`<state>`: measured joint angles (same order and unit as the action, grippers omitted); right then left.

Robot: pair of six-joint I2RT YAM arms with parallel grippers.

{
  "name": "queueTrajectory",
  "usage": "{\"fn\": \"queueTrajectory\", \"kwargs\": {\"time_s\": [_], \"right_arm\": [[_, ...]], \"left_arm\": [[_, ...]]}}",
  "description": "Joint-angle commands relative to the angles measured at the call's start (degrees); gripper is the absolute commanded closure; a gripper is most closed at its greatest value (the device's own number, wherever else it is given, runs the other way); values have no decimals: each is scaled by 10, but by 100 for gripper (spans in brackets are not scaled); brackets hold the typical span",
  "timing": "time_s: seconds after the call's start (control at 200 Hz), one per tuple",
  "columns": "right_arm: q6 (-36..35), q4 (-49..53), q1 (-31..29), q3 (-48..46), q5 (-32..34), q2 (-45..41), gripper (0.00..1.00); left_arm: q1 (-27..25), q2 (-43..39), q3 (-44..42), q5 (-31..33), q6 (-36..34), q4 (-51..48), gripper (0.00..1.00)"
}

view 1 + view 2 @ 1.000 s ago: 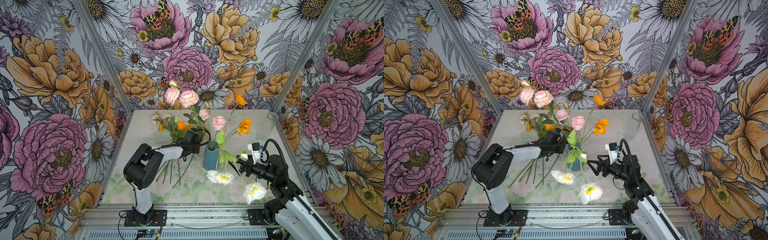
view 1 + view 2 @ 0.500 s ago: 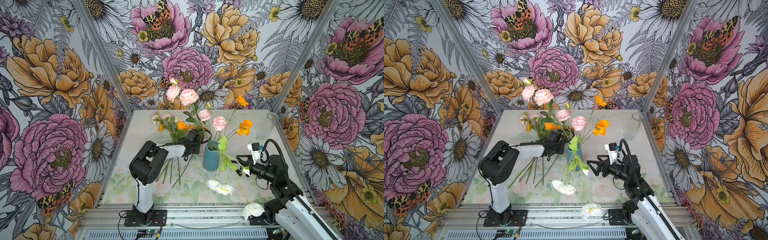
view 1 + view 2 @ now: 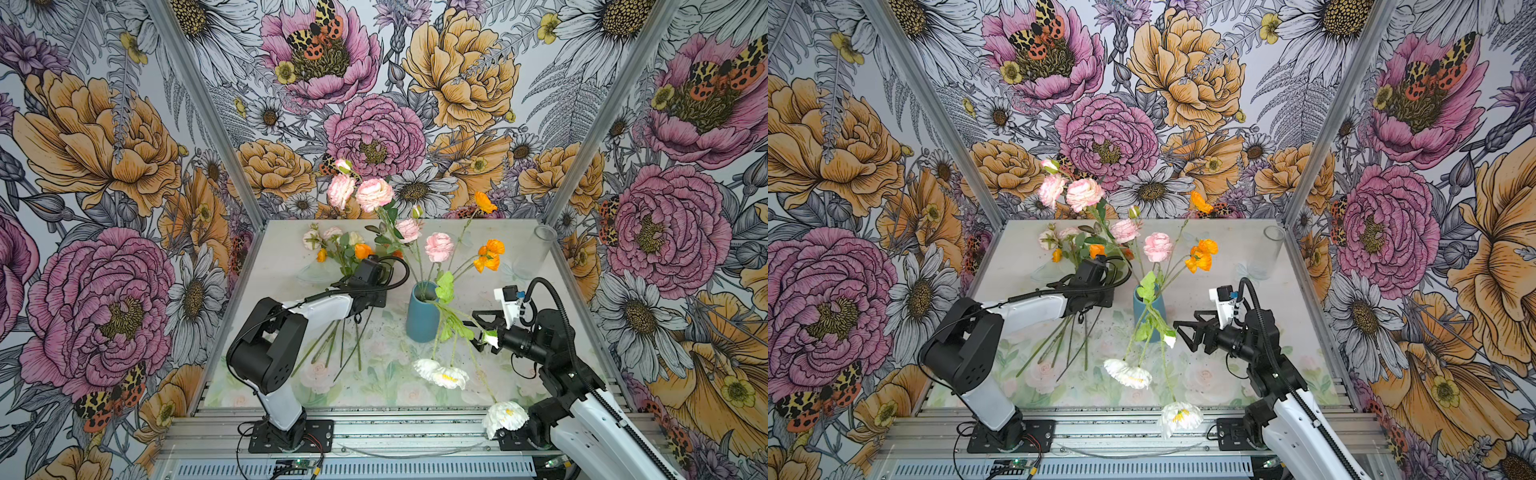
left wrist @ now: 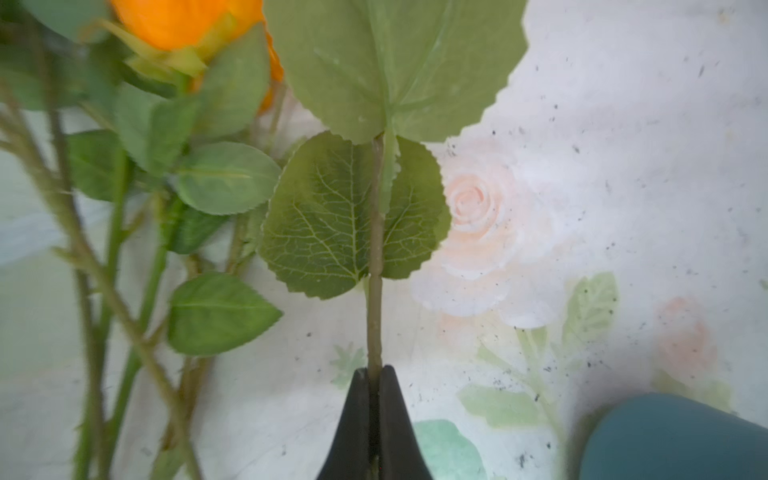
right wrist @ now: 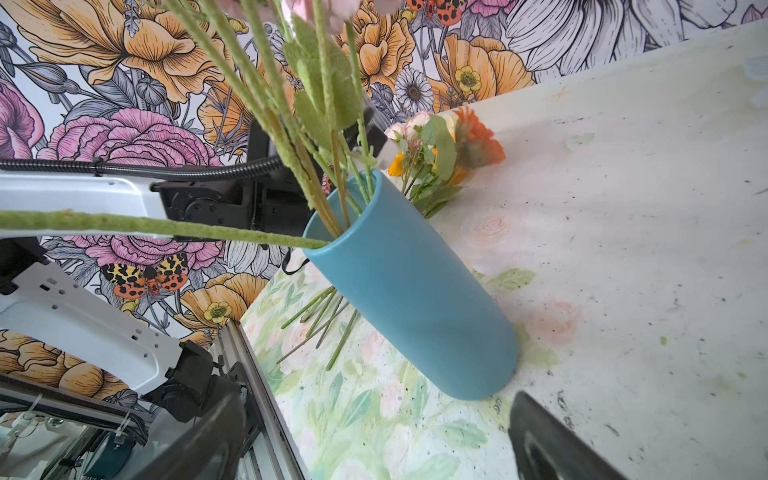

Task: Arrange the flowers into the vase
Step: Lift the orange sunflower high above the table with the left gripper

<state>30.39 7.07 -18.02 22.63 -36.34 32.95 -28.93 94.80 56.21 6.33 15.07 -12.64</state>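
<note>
The blue vase (image 3: 423, 311) (image 3: 1148, 313) (image 5: 415, 282) stands mid-table holding pink and orange flowers (image 3: 438, 247). White flowers (image 3: 440, 374) (image 3: 1128, 374) droop from it toward the front, and one white head (image 3: 505, 417) hangs over the front rail. More flowers (image 3: 345, 249) lie in a pile left of the vase. My left gripper (image 3: 356, 318) (image 4: 374, 374) is down in that pile, shut on a thin green stem (image 4: 375, 249) with broad leaves. My right gripper (image 3: 478, 332) (image 5: 374, 449) is open and holds nothing, just right of the vase by the drooping stems.
A clear glass vase (image 3: 534, 253) stands at the back right corner. Loose stem ends (image 3: 332, 345) fan out toward the front left. The metal front rail (image 3: 395, 424) borders the table, and patterned walls close in three sides.
My left gripper has shut on the stem. The white flowers have sagged down toward the front, one head dropping onto the rail. The right gripper stays open in place.
</note>
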Motion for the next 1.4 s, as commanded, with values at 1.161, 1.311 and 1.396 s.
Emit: {"fn": "queueTrajectory", "kwargs": {"time_s": [1.161, 1.311, 1.396], "right_arm": [[-2, -3, 11, 11, -27, -50, 1], [-8, -3, 11, 11, -31, -50, 1], [-12, -3, 11, 9, -37, -50, 1]], "left_arm": [[-88, -603, -132, -73, -108, 494, 100], [-185, -511, -101, -64, -178, 611, 100], [-225, -469, -92, -68, -227, 650, 100]]}}
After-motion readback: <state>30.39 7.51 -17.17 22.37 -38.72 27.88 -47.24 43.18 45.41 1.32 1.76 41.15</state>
